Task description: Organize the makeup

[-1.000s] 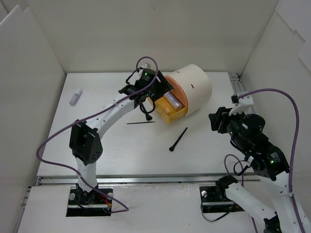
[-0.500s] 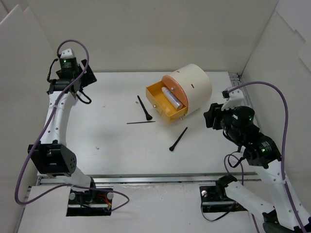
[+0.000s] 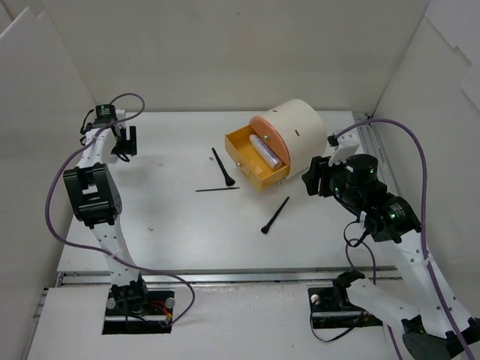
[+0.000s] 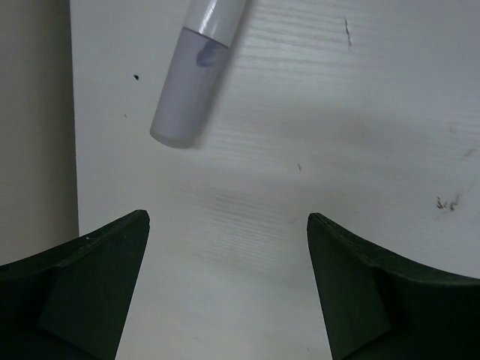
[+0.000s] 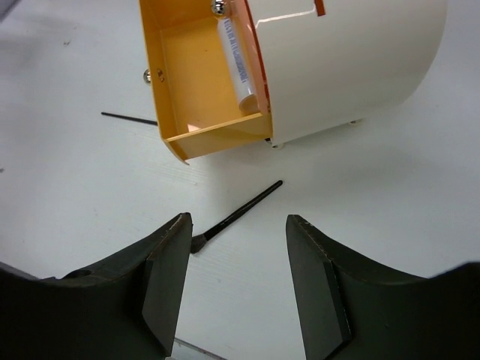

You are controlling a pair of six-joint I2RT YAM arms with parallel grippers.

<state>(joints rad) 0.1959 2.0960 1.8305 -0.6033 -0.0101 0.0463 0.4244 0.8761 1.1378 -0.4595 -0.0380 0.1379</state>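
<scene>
Left gripper (image 4: 227, 219) at far-left table corner: fingers spread wide, empty. Only left wrist view shows pale slim pen with grey cap (image 4: 191, 75), lying on white table (image 4: 337, 150) just ahead of fingers; in top view gripper hides it.

Right gripper (image 5: 238, 221) only part open, empty, hanging over thin black brush (image 5: 255, 195). Right wrist view looks into open orange drawer (image 5: 187, 82) of cream cylinder (image 5: 352, 60): white tube (image 5: 236, 60) inside.

Top view alone shows second black brush (image 3: 223, 166), left of drawer.
</scene>
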